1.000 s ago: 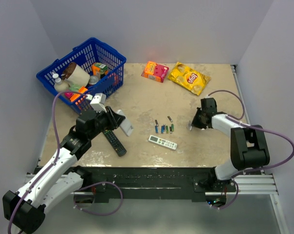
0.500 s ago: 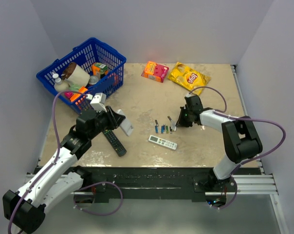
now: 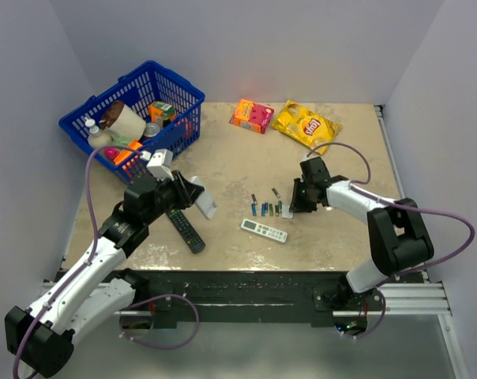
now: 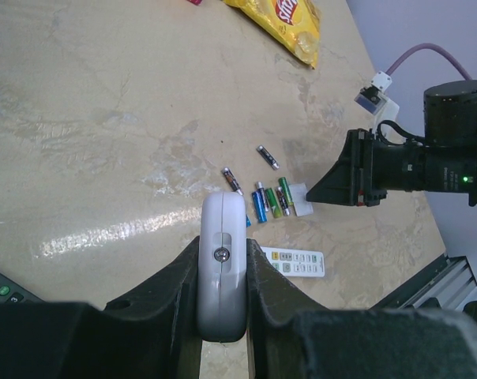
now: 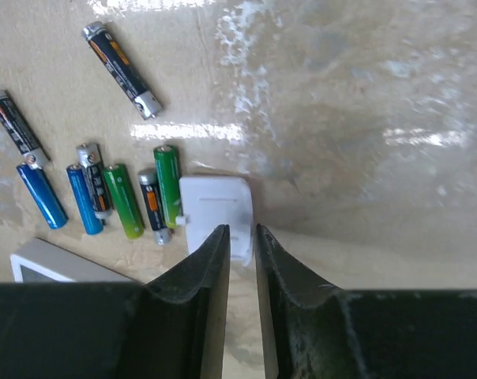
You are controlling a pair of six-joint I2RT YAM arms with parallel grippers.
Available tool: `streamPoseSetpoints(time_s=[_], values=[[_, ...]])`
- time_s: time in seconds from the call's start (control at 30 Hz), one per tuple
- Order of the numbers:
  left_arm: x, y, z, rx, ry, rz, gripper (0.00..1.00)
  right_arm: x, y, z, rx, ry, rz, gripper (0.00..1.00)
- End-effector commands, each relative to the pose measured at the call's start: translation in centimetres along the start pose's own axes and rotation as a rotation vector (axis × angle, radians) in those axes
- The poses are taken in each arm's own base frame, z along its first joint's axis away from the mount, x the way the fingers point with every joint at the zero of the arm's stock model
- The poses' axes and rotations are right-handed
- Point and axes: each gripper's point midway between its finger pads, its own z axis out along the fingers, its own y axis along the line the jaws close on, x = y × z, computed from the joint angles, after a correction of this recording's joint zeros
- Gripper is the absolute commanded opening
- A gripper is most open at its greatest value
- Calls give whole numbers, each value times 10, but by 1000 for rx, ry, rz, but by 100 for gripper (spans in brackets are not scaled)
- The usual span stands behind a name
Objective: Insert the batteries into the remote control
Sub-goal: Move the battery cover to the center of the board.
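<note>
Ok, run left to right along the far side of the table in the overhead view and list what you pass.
blue basket → orange box → yellow chip bag

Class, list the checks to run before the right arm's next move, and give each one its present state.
1. Remote control clamped in left gripper: ok.
2. Batteries lying loose on the table: ok.
3. Battery cover lying flat beside them: ok.
4. Right gripper lifted clear of the cover: cannot tell.
5. Which way the held remote control faces: cannot tell.
</note>
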Motion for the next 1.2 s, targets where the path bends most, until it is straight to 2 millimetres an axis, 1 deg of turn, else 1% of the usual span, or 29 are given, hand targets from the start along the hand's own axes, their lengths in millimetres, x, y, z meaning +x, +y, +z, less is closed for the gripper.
streamPoseSetpoints(time_s=[0.0,0.03,0.13,0.17,0.27,0.3,0.33,0.53,0.67,0.73,0.83,0.9,0.97,1.0,1.17], values=[[-27,-18,-3,54,-72,5,0,-14,-11,-35,122,-90,-52,27],[-28,-20,-3,58,-72,4,0,-20,-6,-44,107,-131,-68,29],[-28,-19,-2,57,-70,2,0,-24,5,-56,89,-184,-114,34],[-27,-20,-2,59,-67,2,0,-21,10,-57,73,-184,-135,36],[-26,-20,-1,60,-64,2,0,-16,12,-58,71,-182,-164,39],[-27,-20,-2,61,-68,0,0,-12,11,-57,75,-172,-172,44],[-26,-20,-1,60,-64,2,0,-9,10,-55,84,-158,-182,45],[-25,-20,0,64,-58,-5,0,4,16,-47,101,-125,-249,46],[-25,-21,-1,66,-59,-6,0,14,20,-37,103,-79,-339,47],[-25,-20,-2,65,-59,-3,0,13,14,-36,144,-63,-361,48],[-25,-21,-3,65,-60,-3,0,14,18,-30,134,-36,-387,49],[-27,-21,-4,65,-65,-3,0,14,12,-25,177,-8,-386,49],[-26,-20,-4,63,-65,0,0,13,14,-23,177,0,-393,49],[-26,-20,-4,62,-63,0,0,15,12,-21,182,17,-401,49],[-27,-20,-5,58,-69,3,0,13,15,-23,178,19,-418,49]])
